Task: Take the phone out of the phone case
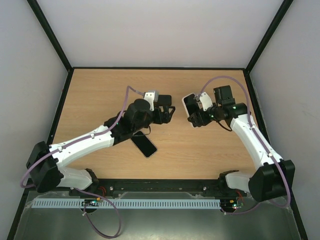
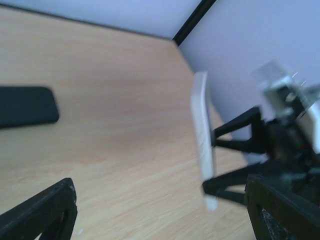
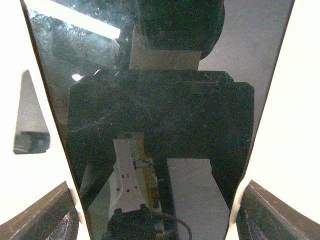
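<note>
Glossy black glass fills the right wrist view: the phone (image 3: pixel 160 125) is clamped by its long edges between the fingers of the right end effector (image 3: pixel 157 192), and its screen mirrors the wrist camera. From above and from the left wrist it shows as a white-edged slab held on edge, up off the worktop (image 1: pixel 210 150). The white phone case is still around the phone; another dark, phone-like slab lies flat on the wood, partly under the left forearm. I therefore judge the separation not yet done, though I cannot make out the case's camera opening. The left end effector (image 2: pixel 159 200) hangs near the phone with its fingers spread wide and nothing in them. What is left, as I read it, is the removal itself. Hold the clamp firm on the slick edges and keep the cased phone still while the left end effector comes in to take hold of it. Once the phone is out of the case, turn it flat before lowering and let go only once it rests, since a drop from on edge could crack the glass.
</note>
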`<state>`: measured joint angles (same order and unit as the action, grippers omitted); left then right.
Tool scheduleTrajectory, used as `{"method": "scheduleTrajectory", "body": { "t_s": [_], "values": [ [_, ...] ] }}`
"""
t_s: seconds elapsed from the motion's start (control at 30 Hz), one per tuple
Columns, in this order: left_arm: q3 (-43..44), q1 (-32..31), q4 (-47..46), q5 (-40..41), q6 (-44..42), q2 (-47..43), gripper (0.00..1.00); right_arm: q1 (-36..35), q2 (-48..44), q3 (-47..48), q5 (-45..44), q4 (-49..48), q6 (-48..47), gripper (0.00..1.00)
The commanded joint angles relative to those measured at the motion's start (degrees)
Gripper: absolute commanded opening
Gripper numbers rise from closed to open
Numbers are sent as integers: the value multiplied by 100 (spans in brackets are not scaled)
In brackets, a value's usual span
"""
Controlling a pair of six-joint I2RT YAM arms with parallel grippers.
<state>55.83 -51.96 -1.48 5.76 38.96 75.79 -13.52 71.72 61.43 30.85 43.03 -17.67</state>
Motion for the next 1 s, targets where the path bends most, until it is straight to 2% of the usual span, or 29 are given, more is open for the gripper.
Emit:
{"method": "scheduleTrajectory", "body": {
  "t_s": [0.0,0.47,0.8,0.97],
  "values": [
    [670,27,-190,-207,-126,270,87,-20,-410,-152,997,-663,349,46],
    [1101,-12,-845,-847,370,1351,60,-24,-721,-724,966,-1018,378,46],
    [1404,-90,-849,-1046,384,1833,44,-20,-719,-818,797,-1108,246,46],
    [1598,-116,-801,-1203,393,2037,39,-22,-773,-851,730,-1091,124,45]
  ]
}}
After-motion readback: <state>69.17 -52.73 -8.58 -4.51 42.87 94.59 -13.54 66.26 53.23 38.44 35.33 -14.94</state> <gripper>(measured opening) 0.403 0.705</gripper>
